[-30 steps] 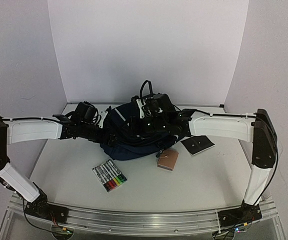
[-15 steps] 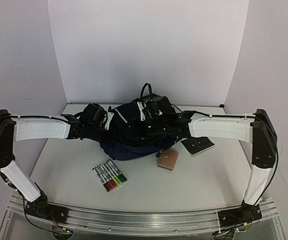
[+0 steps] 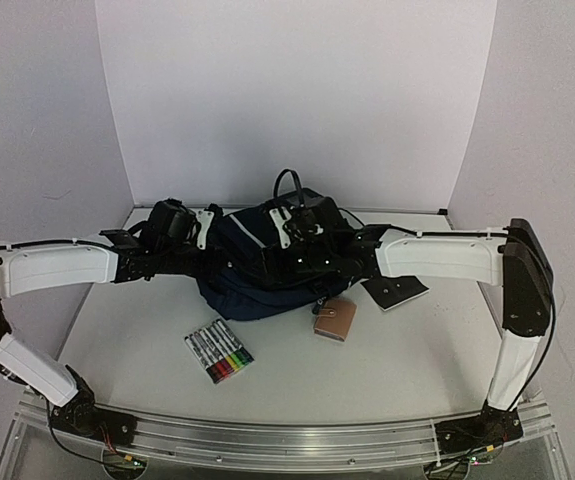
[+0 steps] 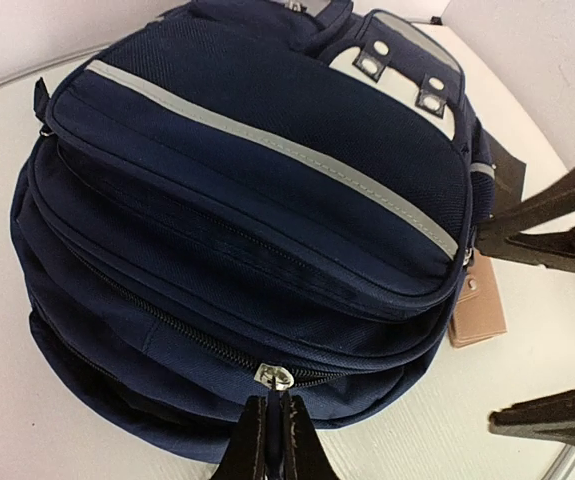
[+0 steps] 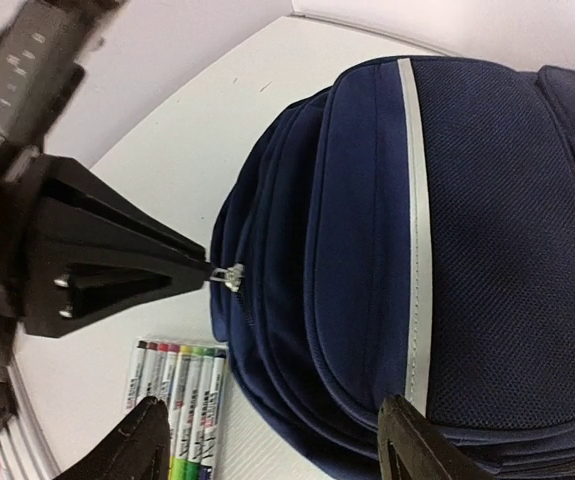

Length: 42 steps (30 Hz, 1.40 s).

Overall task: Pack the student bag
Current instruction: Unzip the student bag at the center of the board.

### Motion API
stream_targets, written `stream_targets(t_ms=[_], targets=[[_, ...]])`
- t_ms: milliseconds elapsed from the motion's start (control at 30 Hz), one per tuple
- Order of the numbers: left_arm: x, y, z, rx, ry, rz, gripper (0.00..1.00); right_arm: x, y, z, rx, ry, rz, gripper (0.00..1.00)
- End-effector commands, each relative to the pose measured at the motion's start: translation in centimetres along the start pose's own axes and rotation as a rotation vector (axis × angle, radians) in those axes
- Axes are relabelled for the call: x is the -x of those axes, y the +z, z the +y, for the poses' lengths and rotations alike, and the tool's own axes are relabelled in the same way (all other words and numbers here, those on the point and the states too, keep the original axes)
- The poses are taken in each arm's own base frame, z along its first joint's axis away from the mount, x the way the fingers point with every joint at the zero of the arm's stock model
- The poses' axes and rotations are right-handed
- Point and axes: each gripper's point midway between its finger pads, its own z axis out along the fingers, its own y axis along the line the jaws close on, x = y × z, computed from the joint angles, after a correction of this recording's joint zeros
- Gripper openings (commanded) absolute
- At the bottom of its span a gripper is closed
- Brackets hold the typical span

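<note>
The large navy-blue fabric student bag [image 4: 247, 200] with thin pale stripes lies slumped in the middle of the white counter [image 3: 387, 360], between the two arms. Its stacked zipped compartments face the near edge. We have the left gripper [image 4: 270, 405] pinched tight on the silver metal zipper pull [image 4: 274, 377] of one of the lower compartments, whose zip looks fully closed. The right gripper [image 5: 272, 425] hangs over the bag's striped front with its jaws spread wide and nothing between them.

We judge the step in hand to be opening that compartment so things can go in. To do it well, we should draw the pull along the line of the teeth, following the curve round the bag and not tugging straight away from it (a soft bag will likely slide after the pull). The free right gripper would serve best by pinning the fabric behind the pull, which would hold the track taut. Only the very fingertips hold the small tab, so a slow, steady draw seems wise. A flat pack of coloured markers [image 3: 219, 352] and a small tan case [image 3: 334, 320] lie close by, and the bag should not be dragged over them.
</note>
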Motion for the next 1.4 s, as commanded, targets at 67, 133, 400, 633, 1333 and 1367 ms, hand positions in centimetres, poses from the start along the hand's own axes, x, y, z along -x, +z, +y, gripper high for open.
stream_targets(t_ms=[67,133,400,633,1333,1367], targets=[[4.5,-3.7,-1.3,-0.042,-0.009,-0.175,0.0,3.6,1.0,-1.4,-0.128,-0.203,-0.079,0.81],[4.8,-4.1,-1.4,-0.043,-0.01,-0.183,0.0,3.7,1.5,-1.7,-0.153,-0.244,-0.079,0.84],[5.7,-4.9,-1.6,-0.047,-0.009,-0.207,0.0,3.6,3.1,-1.4,-0.187,-0.367,-0.062,0.92],[6.1,-5.2,-1.9,-0.062,-0.006,-0.215,0.0,3.1,4.8,-2.8,-0.262,-0.372,-0.047,0.88],[7.6,-6.5,10.4,0.113,-0.185,-0.296,0.0,2.9,-1.9,-1.9,-0.212,-0.329,-0.101,0.0],[7.8,-6.3,11.2,0.12,-0.187,-0.303,0.0,2.7,-2.3,-1.6,-0.192,-0.32,-0.101,0.0]])
